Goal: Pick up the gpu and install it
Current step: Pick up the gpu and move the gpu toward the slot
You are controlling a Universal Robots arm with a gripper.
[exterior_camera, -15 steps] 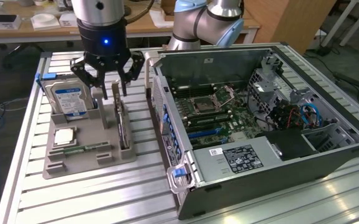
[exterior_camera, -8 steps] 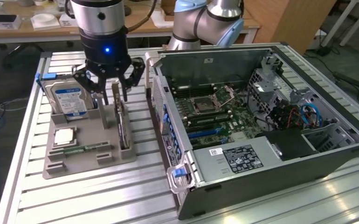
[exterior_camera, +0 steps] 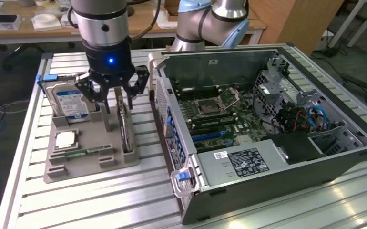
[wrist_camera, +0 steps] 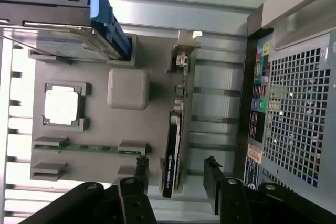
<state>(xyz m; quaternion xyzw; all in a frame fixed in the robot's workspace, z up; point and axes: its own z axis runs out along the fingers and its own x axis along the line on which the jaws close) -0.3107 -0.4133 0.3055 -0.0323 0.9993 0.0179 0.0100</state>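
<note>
Slatted aluminium table [exterior_camera: 94, 202] carries a grey tray [exterior_camera: 85, 171] where the released pincer [exterior_camera: 118, 106] straddles the upright gpu [exterior_camera: 127, 132], desks [exterior_camera: 18, 32] behind.

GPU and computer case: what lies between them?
Only the gray holder's rim and bare table slats lie between the gpu and the computer case, clearest in the wrist view.

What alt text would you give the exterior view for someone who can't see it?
The open end effector hangs over the gpu, which stands on edge in a gray tray. An open computer case sits at the exterior view's right.
</note>
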